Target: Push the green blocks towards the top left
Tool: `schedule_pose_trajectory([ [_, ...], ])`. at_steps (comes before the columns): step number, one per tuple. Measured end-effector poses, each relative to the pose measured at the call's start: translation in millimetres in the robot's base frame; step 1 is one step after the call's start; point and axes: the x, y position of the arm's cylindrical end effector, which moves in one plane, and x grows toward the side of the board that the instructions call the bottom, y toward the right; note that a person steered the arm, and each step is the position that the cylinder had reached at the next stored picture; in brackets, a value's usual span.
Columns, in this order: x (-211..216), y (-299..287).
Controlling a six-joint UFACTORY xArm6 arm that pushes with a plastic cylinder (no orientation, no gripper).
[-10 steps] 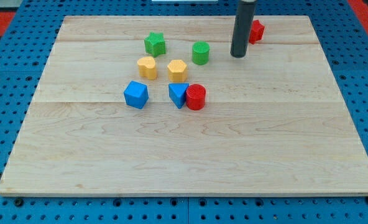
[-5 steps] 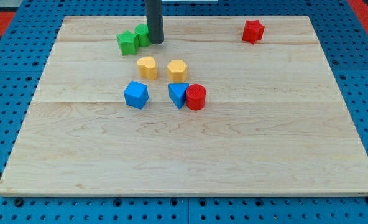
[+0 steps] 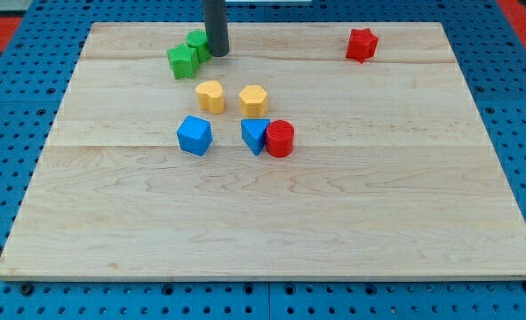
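Two green blocks near the view's top left of the wooden counter [image 3: 334,222], touching each other. Green star-like block [image 3: 182,62] to the view's left of my tip [image 3: 216,53] and a little lower, apart from it. Second green block [image 3: 195,41] just beside my tip on the view's left, seemingly touching the rod, with its right edge hidden behind the rod; shape still plainly a cylinder.

Tool [image 3: 215,22]: one straight dark rod, a single solid piece, standing upright and coming down from the view's top edge. Clamped on nothing, only resting its end on the counter beside the second green block.

Below my tip, well apart from it, two yellow blocks side by side: yellow heart block [image 3: 210,96] almost straight under my tip, yellow hexagon block [image 3: 253,100] under it and to the view's right. Not touching each other.

Further below, a lower row of three. Blue cube [image 3: 194,135] under my tip and slightly to the view's left, standing alone. Blue triangle block [image 3: 253,135] to the view's lower right of my tip, touching the red cylinder [image 3: 280,139] on its right side.

Far to the view's right of my tip, at nearly the same height, red star-like block [image 3: 362,44], alone near the top right corner of the counter.
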Motion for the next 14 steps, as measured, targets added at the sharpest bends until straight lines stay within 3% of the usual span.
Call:
schedule_pose_trajectory([
  [9, -6, -2],
  [11, 52, -6],
  [13, 46, -4],
  [14, 39, 63],
])
